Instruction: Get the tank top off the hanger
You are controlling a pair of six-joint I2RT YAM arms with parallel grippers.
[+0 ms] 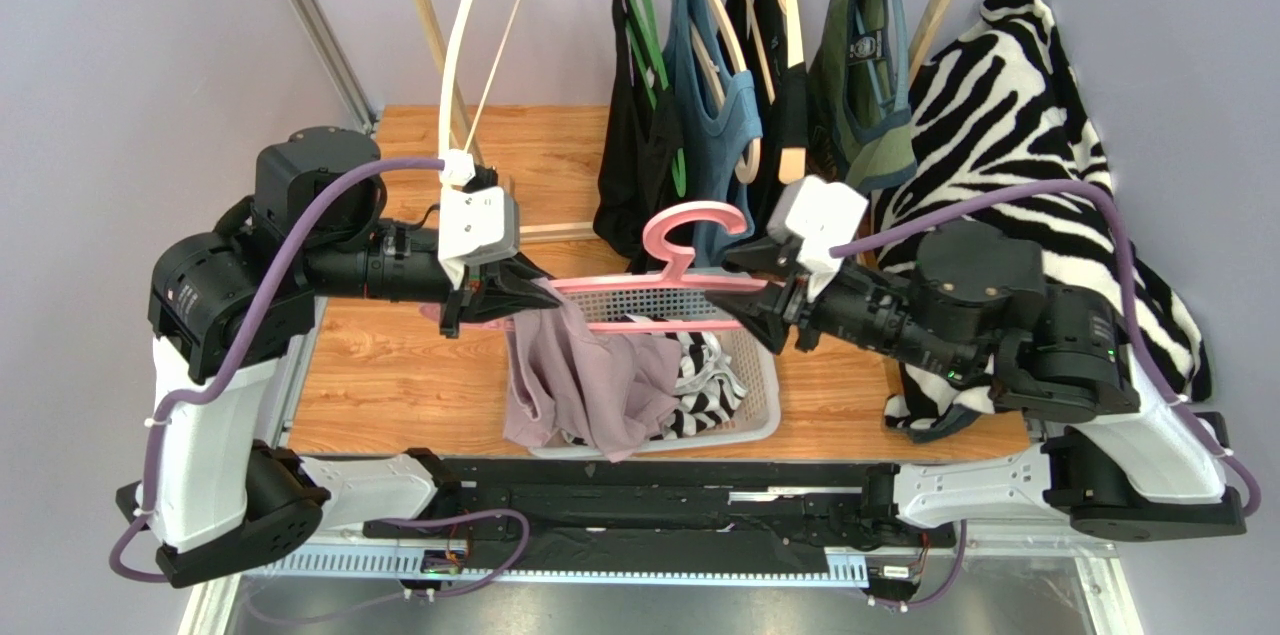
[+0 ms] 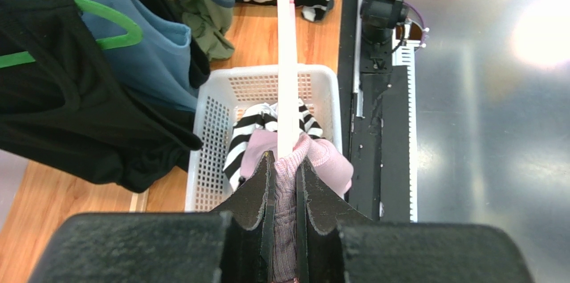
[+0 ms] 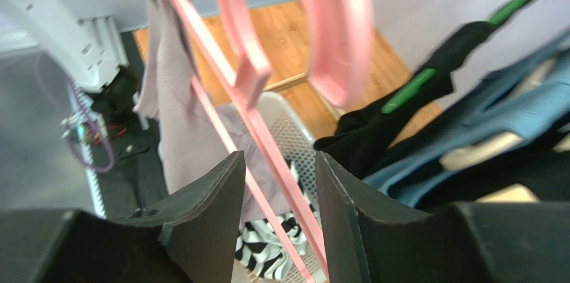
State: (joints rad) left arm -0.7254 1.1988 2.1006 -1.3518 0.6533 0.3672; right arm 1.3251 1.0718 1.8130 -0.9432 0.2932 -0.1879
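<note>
Both arms reach inward, left end effector pinched shut, right end effector parted

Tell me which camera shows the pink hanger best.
Top external: the whole pink hanger shows there, hook and bars, held between the two arms. Left wrist sees the hanger only edge-on, a thin strip rising from the tank top pinched in the left gripper. Right wrist shows the hanger close, blurred and cropped.
</note>
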